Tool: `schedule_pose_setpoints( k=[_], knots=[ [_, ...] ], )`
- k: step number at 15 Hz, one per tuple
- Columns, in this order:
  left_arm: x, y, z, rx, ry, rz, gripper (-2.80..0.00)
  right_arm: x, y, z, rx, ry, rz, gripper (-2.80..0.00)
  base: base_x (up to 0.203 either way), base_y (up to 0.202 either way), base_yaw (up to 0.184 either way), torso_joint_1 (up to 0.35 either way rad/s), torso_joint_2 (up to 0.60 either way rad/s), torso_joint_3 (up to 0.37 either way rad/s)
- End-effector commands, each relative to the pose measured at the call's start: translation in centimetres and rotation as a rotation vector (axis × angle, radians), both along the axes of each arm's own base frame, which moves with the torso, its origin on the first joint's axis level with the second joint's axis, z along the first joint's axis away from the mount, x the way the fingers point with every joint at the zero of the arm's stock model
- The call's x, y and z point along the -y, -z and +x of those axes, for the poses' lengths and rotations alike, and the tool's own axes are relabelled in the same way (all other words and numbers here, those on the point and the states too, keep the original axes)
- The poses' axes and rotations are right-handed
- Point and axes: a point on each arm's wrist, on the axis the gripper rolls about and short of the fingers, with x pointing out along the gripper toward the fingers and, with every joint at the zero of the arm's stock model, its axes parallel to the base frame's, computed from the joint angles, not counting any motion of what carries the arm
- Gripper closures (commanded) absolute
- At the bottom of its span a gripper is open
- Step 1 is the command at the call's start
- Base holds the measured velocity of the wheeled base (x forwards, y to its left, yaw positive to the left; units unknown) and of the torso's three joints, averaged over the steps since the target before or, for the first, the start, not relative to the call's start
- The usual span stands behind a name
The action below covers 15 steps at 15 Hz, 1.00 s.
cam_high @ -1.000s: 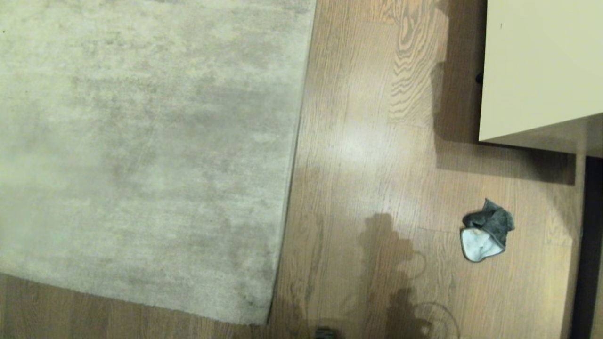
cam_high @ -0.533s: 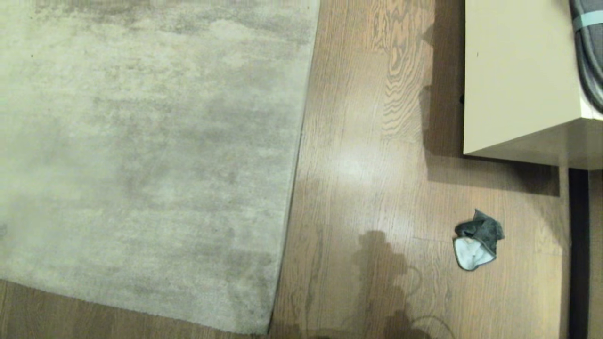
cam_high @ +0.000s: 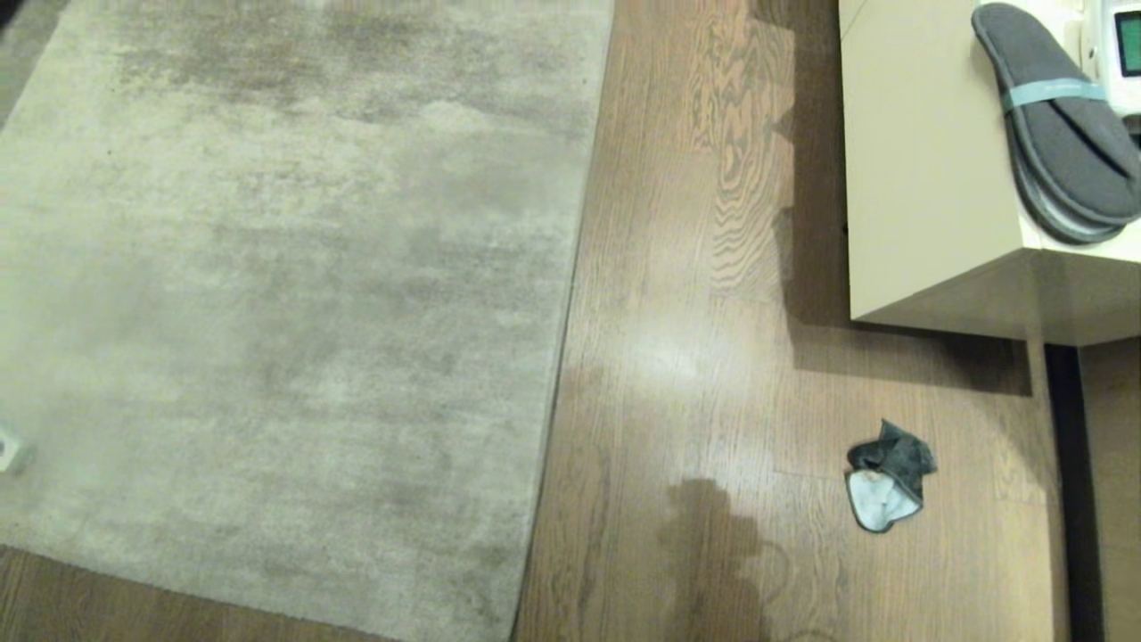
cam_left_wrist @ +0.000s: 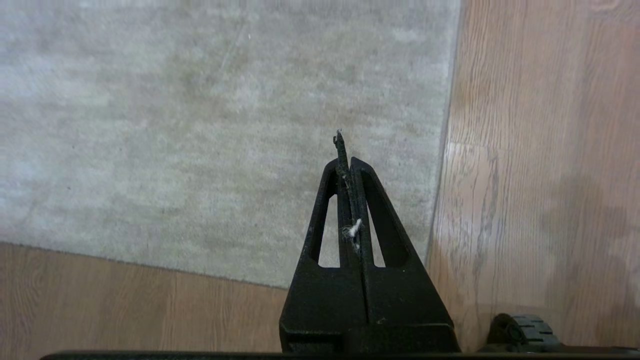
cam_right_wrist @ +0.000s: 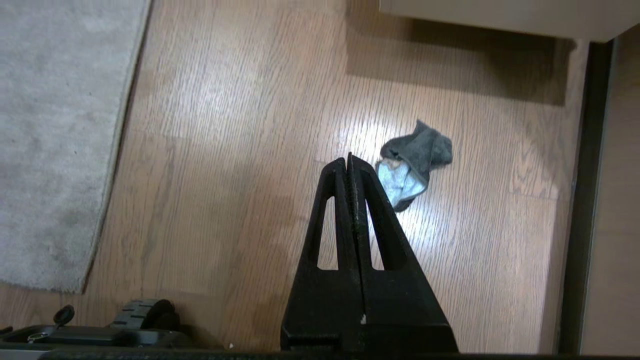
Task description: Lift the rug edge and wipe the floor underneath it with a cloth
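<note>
In the head view, the large pale grey-beige short-pile rug with darker mottled smudges lies flat over the left part of the scene, its long straight right edge running from far to near and its near edge slanting across the lower left. To its right spreads the light brown wood-plank floor with dark grain and a soft sheen. The small crumpled dark grey-green cloth, showing a pale inner patch, lies on the floor at the near right, well apart from the rug's edge. At the far right stands a cream-coloured cabinet, and on its top rests a pair of dark grey slippers bound by a light blue band. Neither arm shows here. In the left wrist view, the black left claw hangs above the near right corner of the rug, its two fingers pressed together with nothing but a few stray fibres between them; part of a black wheel shows on the floor beside it. In the right wrist view, the black right claw hangs over bare floor with its fingers closed tight and empty, the cloth lying on the planks past its tip, and the rug's edge well off to one side.
</note>
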Motion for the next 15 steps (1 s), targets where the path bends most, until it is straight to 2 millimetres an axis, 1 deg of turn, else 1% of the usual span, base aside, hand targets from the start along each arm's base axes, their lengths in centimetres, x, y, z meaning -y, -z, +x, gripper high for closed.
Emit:
schedule_pose_setpoints(
  k=[1,7,11,15],
  knots=[
    [0.0,0.0,0.01,-0.002,-0.001,-0.001,0.0,0.0,-0.02,0.01,0.0,-0.001,0.0,0.0,0.0,0.0,0.0,0.004,0.01,0.209],
    [0.0,0.0,0.01,-0.002,-0.002,-0.002,0.0,0.0,-0.01,0.01,-0.001,-0.001,0.0,0.0,0.0,0.0,0.0,0.004,0.0,0.203],
    [-0.01,0.0,0.01,-0.002,-0.002,-0.002,0.0,0.0,-0.01,0.01,-0.001,-0.001,0.0,0.0,0.0,0.0,0.0,0.003,0.0,0.078],
    [0.0,0.0,0.01,-0.002,-0.002,-0.002,0.0,0.0,-0.01,0.01,-0.001,-0.001,0.0,0.0,0.0,0.0,0.0,0.004,0.0,0.167]
  ],
)
